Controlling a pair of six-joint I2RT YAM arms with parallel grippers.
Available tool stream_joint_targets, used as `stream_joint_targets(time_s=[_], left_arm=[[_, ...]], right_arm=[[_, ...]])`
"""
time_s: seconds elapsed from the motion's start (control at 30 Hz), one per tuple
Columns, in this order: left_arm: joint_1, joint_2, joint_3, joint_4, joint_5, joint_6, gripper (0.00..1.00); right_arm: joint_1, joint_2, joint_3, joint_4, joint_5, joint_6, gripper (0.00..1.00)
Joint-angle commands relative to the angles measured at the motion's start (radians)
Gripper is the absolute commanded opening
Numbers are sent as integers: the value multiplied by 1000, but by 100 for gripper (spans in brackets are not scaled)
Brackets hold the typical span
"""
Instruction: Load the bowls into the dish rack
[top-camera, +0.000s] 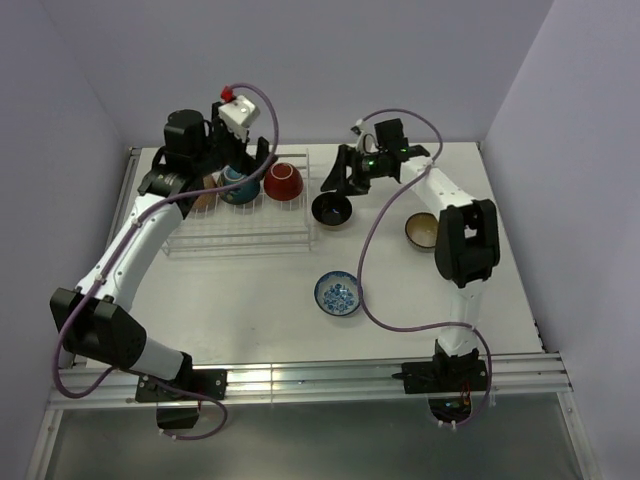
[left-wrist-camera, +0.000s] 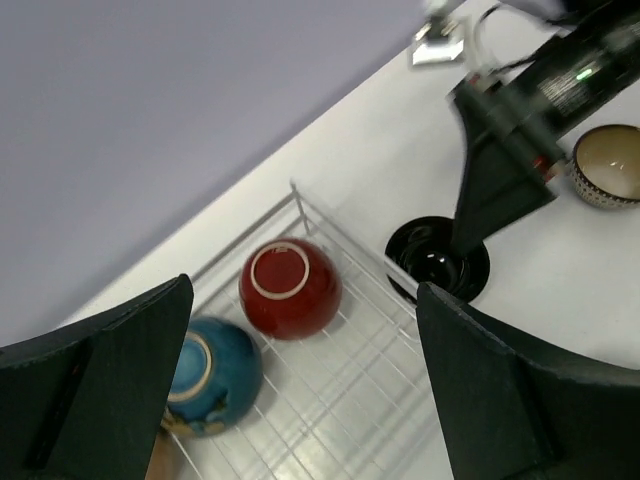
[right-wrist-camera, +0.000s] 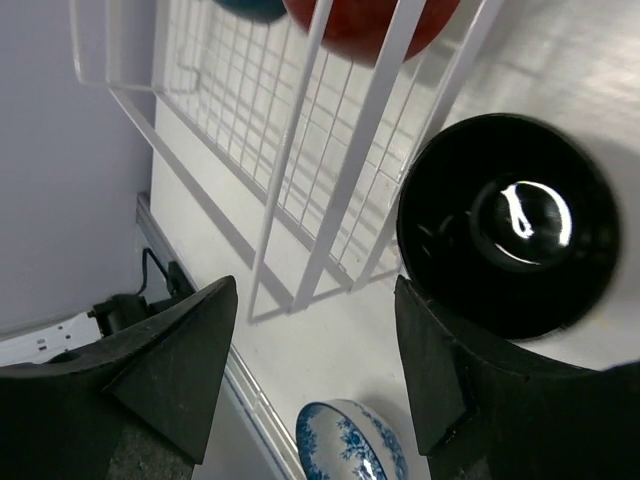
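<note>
The white wire dish rack (top-camera: 240, 228) holds a red bowl (top-camera: 283, 182), a blue bowl (top-camera: 238, 185) and a tan-brown bowl (top-camera: 205, 192), with the red (left-wrist-camera: 290, 287) and blue (left-wrist-camera: 210, 373) ones upside down. My left gripper (top-camera: 240, 165) hovers open and empty over the rack (left-wrist-camera: 340, 400). A black bowl (top-camera: 331, 209) sits on the table just right of the rack. My right gripper (top-camera: 338, 180) is open and empty just above it, one finger (right-wrist-camera: 480, 380) by its rim (right-wrist-camera: 510, 235). A blue-and-white bowl (top-camera: 338, 293) and a tan bowl (top-camera: 421, 230) stand on the table.
The rack's right end wires (right-wrist-camera: 330, 150) stand close to the black bowl. The back wall runs just behind the rack. The right arm's purple cable (top-camera: 370, 260) loops over the table beside the blue-and-white bowl (right-wrist-camera: 350, 440).
</note>
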Motion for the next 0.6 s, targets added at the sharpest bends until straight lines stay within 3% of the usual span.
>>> stream_joint_targets(time_s=[0.0,0.17,0.33,0.57], left_arm=[[91,-16,39,-76,66,-168,99],[213,76,192,-297,121,-232,99],[370,82,178,-359,391,-286,100],[484,16,86,-340,352,-335,100]], right_arm=[[-70,-131,-9,-6,-10,-35,71],[-156,-205,-29,-118,62,-173,69],[-190,-259,-104,-193,249,-333,69],[-179,-180,-115,-170,309,-324,66]])
